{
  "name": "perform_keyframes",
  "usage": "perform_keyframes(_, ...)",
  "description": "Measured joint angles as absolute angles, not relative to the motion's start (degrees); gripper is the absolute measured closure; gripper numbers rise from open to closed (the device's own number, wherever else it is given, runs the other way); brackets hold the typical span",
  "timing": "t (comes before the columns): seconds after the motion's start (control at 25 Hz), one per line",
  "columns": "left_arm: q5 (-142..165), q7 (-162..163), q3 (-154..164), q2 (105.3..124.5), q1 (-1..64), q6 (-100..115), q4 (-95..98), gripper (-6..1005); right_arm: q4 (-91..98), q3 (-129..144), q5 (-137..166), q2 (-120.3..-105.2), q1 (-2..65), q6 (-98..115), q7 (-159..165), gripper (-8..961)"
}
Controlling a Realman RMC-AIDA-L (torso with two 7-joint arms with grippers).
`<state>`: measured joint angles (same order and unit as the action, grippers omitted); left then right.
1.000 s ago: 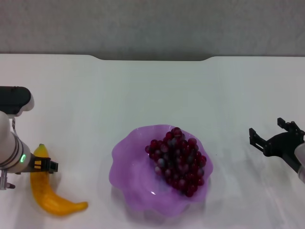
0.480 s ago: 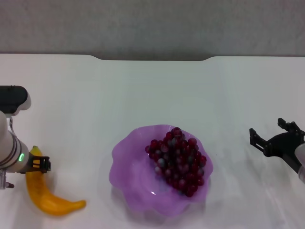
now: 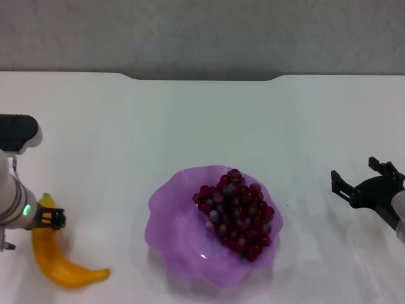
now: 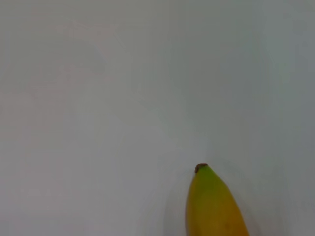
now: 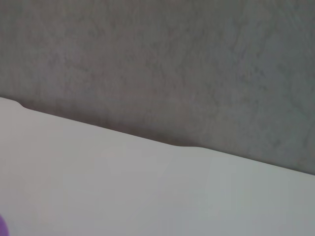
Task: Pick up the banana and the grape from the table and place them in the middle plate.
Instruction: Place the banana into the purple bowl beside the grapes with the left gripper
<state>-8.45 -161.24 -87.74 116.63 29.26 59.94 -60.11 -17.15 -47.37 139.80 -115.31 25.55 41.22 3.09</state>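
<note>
The yellow banana lies on the white table at the near left; its green-tipped end shows in the left wrist view. My left gripper sits over the banana's far end and is shut on it, with the banana still resting on the table. The bunch of dark red grapes lies in the right half of the purple scalloped plate. My right gripper is open and empty, well to the right of the plate.
The table's far edge has a shallow notch against a grey wall. The right wrist view shows that edge and wall, with a sliver of the plate at the corner.
My left gripper has shifted a little to the left, and the banana has slid left with it. The right arm, plate and grapes have not moved.
</note>
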Motion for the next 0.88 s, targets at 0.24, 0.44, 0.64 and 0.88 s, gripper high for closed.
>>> perform_keyframes(0.24, -1.9, -162.8, -89.5, 115.05, 30.1, 65.5, -63.6, 491, -17.1, -47.4, 139.8, -115.29, 25.3, 41.2, 3.1, 61)
perform_keyframes(0.44, 2.7, -163.0, -88.9, 115.49, 29.2, 69.5, -69.5, 491, -17.1, -47.4, 139.7, -115.32, 25.3, 41.2, 3.1, 61)
perform_keyframes(0.64, 3.2, -163.0, -87.0, 115.45, 28.9, 72.1, -75.0, 493, -17.1, -47.3, 139.9, -115.31, 25.3, 41.2, 3.1, 62)
perform_keyframes(0.88, 4.5, -163.0, -86.5, 116.44, 28.4, 70.5, -73.9, 504, -17.3, -47.3, 140.0, -115.31, 25.3, 41.2, 3.1, 62)
